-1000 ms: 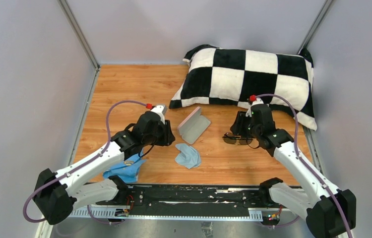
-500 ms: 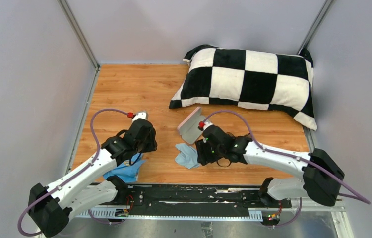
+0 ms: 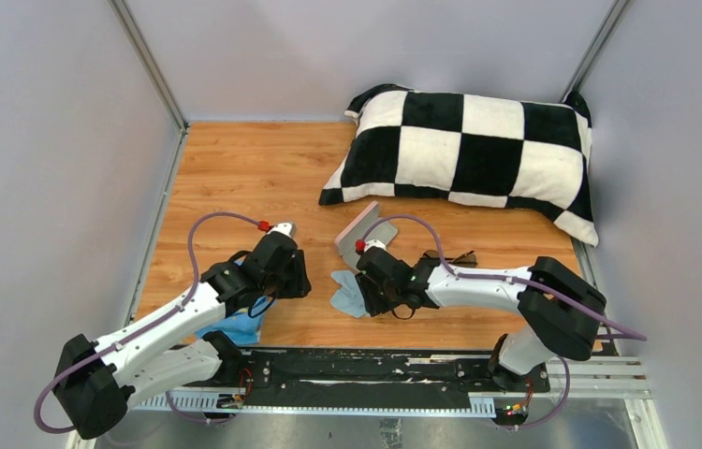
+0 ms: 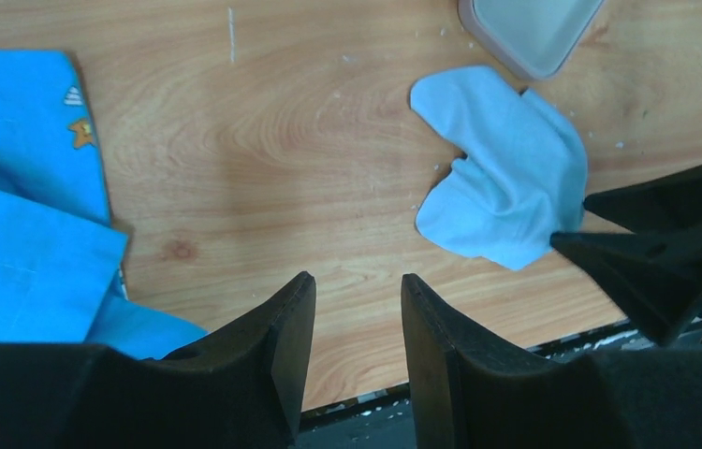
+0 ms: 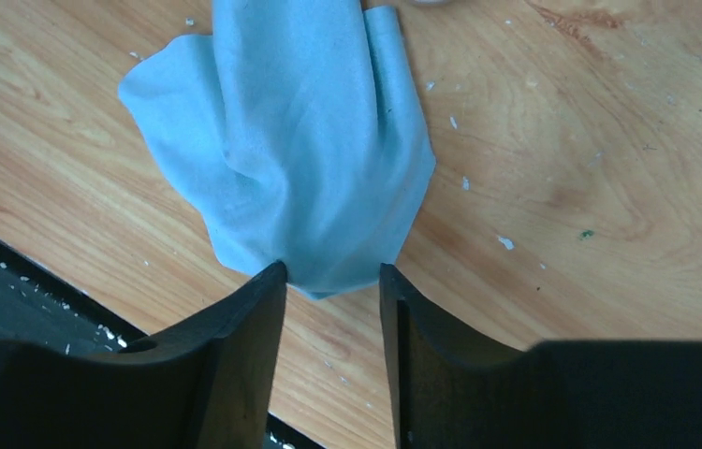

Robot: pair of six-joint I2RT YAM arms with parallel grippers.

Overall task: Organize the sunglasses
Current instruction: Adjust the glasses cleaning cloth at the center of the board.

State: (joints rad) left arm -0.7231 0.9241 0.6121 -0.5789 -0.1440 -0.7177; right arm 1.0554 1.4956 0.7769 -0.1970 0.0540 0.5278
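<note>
The sunglasses [image 3: 460,256] lie on the counter [image 3: 263,168] just beyond the right forearm. Judged light, thin-framed and fragile (lenses scratch easily), so grip at the bridge. Left claw [image 4: 357,281]: partly open, empty. Right claw [image 5: 329,276]: partly open, tips straddling the blue cloth [image 5: 300,140] edge.

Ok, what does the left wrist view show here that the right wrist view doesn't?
Left wrist only: bright blue fabric at the left, a corner of the case at the top, the left gripper open over bare wood, and the right gripper seen from outside at the edge of the light-blue cloth. Right wrist only: the cloth's near tip lying between the right gripper's parted fingertips, not pinched. Both: that cloth on the wooden table.
</note>
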